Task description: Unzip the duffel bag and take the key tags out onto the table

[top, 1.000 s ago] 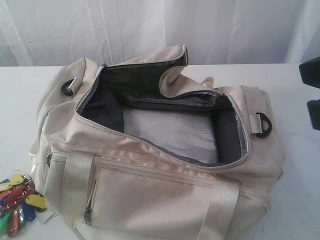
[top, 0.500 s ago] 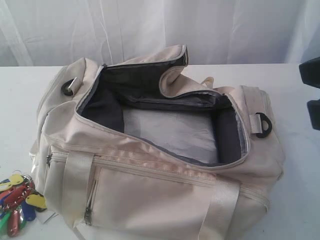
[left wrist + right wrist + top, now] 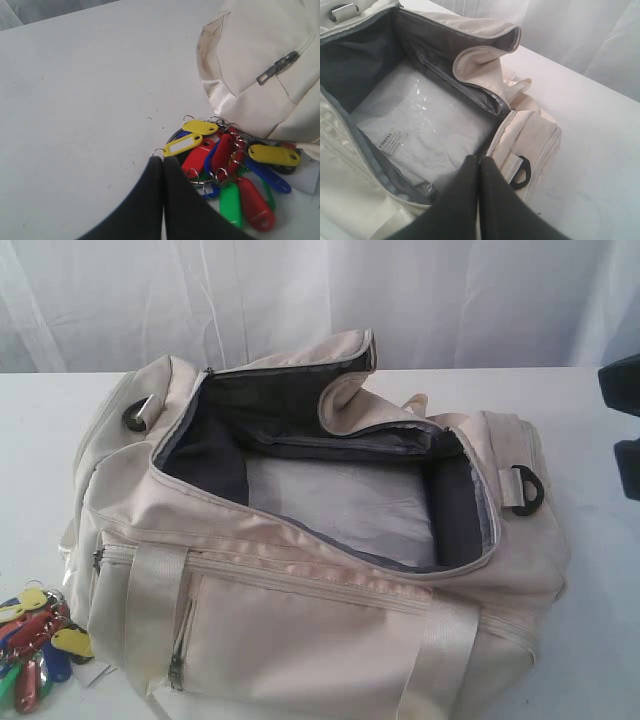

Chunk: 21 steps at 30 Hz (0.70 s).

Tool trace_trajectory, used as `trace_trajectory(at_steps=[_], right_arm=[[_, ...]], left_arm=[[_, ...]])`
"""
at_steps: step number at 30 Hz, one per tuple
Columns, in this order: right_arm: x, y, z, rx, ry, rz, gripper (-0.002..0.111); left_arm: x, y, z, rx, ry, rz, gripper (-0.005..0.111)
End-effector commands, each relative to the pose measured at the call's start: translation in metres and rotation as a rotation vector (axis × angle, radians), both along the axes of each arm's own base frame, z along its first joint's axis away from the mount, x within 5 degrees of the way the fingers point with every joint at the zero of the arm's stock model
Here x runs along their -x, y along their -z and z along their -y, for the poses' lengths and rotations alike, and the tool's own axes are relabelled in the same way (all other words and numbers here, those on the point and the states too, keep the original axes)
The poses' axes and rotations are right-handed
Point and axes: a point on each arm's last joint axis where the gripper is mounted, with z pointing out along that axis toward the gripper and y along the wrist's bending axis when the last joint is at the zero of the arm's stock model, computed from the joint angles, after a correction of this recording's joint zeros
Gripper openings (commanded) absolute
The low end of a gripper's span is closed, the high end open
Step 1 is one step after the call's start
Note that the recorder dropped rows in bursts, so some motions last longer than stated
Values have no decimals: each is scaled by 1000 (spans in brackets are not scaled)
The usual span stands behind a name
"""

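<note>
The cream-beige duffel bag [image 3: 320,570] lies on the white table [image 3: 600,570] with its top zipper open, showing dark grey lining and a flat plastic-wrapped white sheet [image 3: 415,125] on its floor. The key tags [image 3: 35,645], a red, yellow, blue and green bunch on metal rings, rest on the table beside the bag's left end. In the left wrist view my left gripper [image 3: 162,160] is shut and empty, its tips just short of a yellow tag's ring in the key tags [image 3: 230,170]. Off the bag's right end, my right gripper [image 3: 479,159] is shut and empty, close to a black D-ring [image 3: 520,172].
A white pleated curtain [image 3: 320,300] hangs behind the table. A dark part of the right arm [image 3: 625,390] shows at the right edge of the exterior view. The bag's side zip pocket [image 3: 275,67] sits right by the key tags.
</note>
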Motion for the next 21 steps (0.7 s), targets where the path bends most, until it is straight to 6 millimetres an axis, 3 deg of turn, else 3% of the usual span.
trace_trajectory(at_steps=[1,5,16,21], right_arm=[[1,-3,8,-33,20,21,0],[5,7,12,-203,-25,69,0],[13,107,29,-453,-30,244,0],[23,138,45,-655,65,324,0]], left_arm=[[0,1,0,6,-3,-3,0],[0,1,0,6,-3,-3,0],[0,1,0,4,-2,-3,0],[0,1,0,4,-2,-3,0]])
